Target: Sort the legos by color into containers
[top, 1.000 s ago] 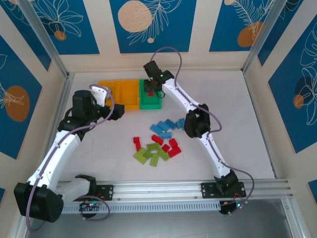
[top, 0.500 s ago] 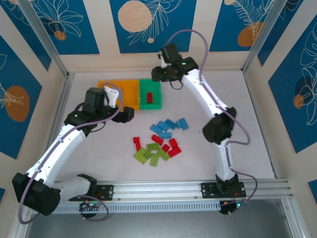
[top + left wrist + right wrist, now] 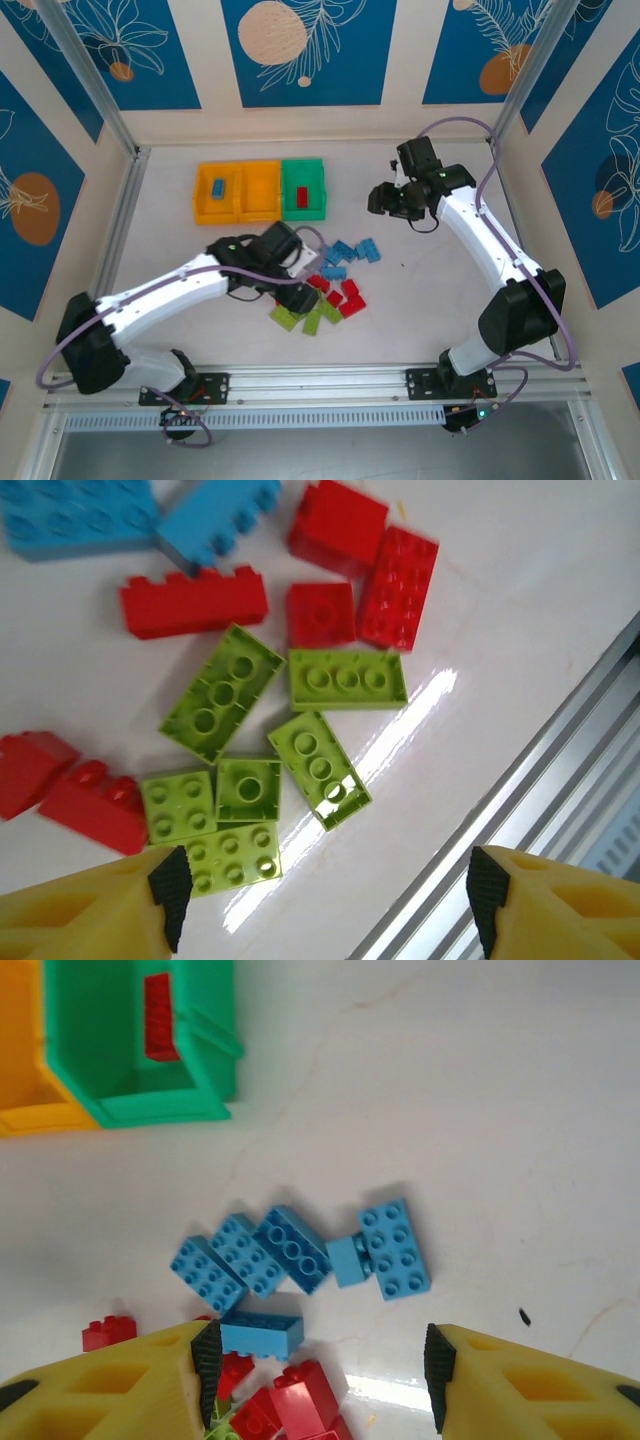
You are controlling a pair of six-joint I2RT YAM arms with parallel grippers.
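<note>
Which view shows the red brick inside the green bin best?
The right wrist view: the red brick lies close up inside the green bin, its long shape clear against the bin's floor. The top external view shows it as a small red patch in that bin, too small for detail.

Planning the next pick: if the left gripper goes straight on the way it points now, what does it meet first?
Most likely the lime green bricks clustered just ahead of the left gripper, in line with its open jaws. Which brick comes first is unclear, since depth is hard to judge.
</note>
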